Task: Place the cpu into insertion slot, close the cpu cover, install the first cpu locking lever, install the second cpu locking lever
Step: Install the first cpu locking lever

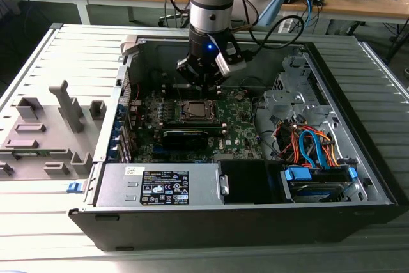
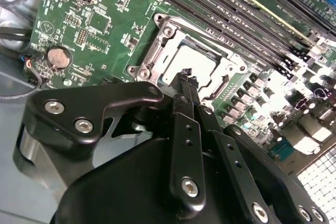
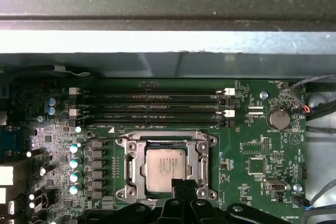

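Note:
The cpu [image 3: 166, 169] [image 2: 191, 62], a small silver-grey square, lies in the insertion slot [image 3: 165, 145] on the green motherboard. The cpu cover [image 3: 128, 167] [image 2: 157, 45], a silver frame with a square window, lies flat around the chip. My gripper [image 3: 181, 186] [image 2: 186, 77] [image 1: 203, 78] hangs just above the socket's edge, its black fingers [image 2: 187, 140] together with nothing between them. In the exterior view the socket [image 1: 196, 110] sits right below the gripper. I cannot tell how the locking levers stand.
Black memory slots [image 3: 152, 106] run beside the socket, and a coin battery [image 3: 278, 119] sits nearby. The case wall [image 3: 168, 19] rises behind. A grey power supply box [image 1: 160, 187], a black card [image 1: 192, 135] and blue and orange cables [image 1: 313, 148] fill the case. A grey moulded tray [image 1: 45, 135] lies outside.

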`<state>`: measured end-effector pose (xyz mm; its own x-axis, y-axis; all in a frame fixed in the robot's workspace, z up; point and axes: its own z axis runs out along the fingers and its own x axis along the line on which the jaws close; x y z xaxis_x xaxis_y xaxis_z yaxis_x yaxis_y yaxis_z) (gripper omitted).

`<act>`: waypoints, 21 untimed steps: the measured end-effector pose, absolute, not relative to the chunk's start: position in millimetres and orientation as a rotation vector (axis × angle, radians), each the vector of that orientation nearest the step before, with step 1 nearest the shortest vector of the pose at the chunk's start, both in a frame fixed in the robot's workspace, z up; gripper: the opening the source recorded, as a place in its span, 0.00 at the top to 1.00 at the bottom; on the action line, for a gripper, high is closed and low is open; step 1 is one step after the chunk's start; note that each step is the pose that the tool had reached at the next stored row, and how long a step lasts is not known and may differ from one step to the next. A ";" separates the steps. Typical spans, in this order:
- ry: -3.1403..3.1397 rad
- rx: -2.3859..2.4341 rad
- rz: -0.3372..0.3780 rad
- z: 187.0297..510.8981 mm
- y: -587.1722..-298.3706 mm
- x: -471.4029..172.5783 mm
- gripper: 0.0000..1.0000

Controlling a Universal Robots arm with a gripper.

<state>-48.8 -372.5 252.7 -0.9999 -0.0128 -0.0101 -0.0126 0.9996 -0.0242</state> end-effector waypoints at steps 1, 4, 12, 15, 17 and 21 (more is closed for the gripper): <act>3.131 -0.020 -0.038 252.7 -372.5 -48.8 0.89; 3.131 -0.021 -0.038 252.8 -372.6 -50.8 0.89; 3.129 -0.020 -0.036 252.7 -372.5 -81.1 0.89; 3.129 -0.020 -0.036 252.7 -372.2 -95.5 0.89; 3.128 -0.020 -0.036 252.7 -371.9 -104.6 0.89; 3.127 -0.020 -0.036 252.7 -370.5 -122.8 0.89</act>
<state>-122.8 -370.5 252.7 -0.9998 -0.0129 -0.0138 -0.0126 0.9997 -0.0231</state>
